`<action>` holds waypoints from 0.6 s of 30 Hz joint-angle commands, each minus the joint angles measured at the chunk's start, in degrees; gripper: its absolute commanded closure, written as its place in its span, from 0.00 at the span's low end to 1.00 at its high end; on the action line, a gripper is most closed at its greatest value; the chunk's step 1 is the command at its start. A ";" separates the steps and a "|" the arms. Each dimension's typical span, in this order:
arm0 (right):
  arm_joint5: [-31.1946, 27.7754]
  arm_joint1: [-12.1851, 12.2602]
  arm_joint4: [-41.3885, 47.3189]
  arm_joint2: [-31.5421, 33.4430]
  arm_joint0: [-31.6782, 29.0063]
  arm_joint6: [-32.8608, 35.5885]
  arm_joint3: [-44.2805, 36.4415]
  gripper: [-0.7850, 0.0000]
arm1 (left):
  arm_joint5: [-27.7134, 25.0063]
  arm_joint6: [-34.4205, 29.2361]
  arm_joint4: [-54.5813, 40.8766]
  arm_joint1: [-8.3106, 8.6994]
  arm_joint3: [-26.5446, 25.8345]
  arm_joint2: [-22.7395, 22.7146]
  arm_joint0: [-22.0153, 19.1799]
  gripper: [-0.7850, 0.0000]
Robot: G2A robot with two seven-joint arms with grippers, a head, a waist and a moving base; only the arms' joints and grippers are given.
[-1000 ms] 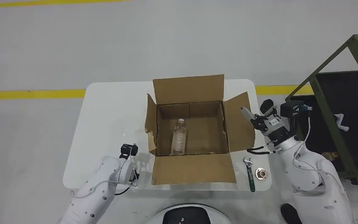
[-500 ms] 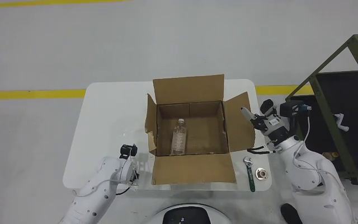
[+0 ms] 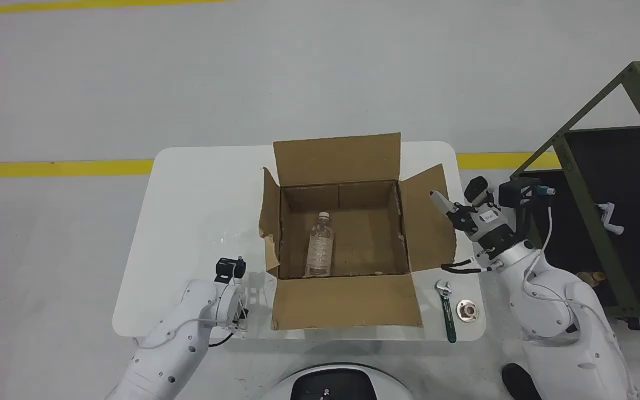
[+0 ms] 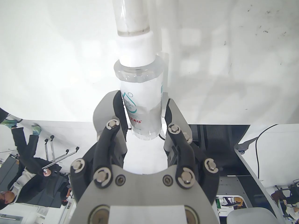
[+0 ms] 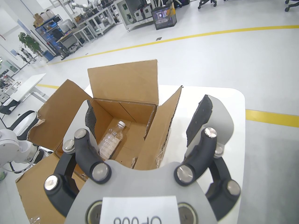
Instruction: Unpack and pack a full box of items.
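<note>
One cardboard box point(image 3: 345, 301) stands in the middle of the white table point(image 3: 190, 220) with all four flaps folded out. It holds a single clear water bottle point(image 3: 320, 243), which lies on its side on the box floor towards the left wall, its white cap pointing to the far side. There are two bottles in all. The second is a small clear bottle point(image 4: 141, 94) with a white collar and a printed label, between the left gripper's closing fingers over the near left part of the table, just left of the box's near left corner. The pads stand on both sides of its lower end, with a gap still left. The right gripper point(image 5: 148, 108) hangs to the right of the box's right flap, its two fingers spread wide with nothing between them. On the near right of the table lie one wrench point(image 3: 446, 312) and, just beside it, one small round metal piece point(image 3: 466, 311).
</note>
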 commanded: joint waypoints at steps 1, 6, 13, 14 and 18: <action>0.06 0.00 0.08 -0.01 0.02 0.04 0.06 0.00 | -0.07 0.11 0.04 -0.11 0.25 0.01 -0.08 0.52; 0.10 0.02 0.04 0.01 0.04 -0.09 0.18 0.00 | -0.25 0.23 0.12 -0.33 0.85 -0.03 -0.23 0.53; 0.17 0.04 0.13 0.01 0.03 -0.03 0.23 0.00 | -0.36 0.57 0.73 -0.64 1.56 0.12 -0.40 0.74; 0.17 0.04 0.13 0.01 0.04 -0.04 0.24 0.00 | -0.32 0.62 0.86 -0.68 1.66 0.12 -0.40 0.81; 0.16 0.05 0.14 -0.01 0.10 -0.04 0.30 0.00 | -0.24 0.73 1.32 -0.79 1.63 -0.14 -0.44 1.00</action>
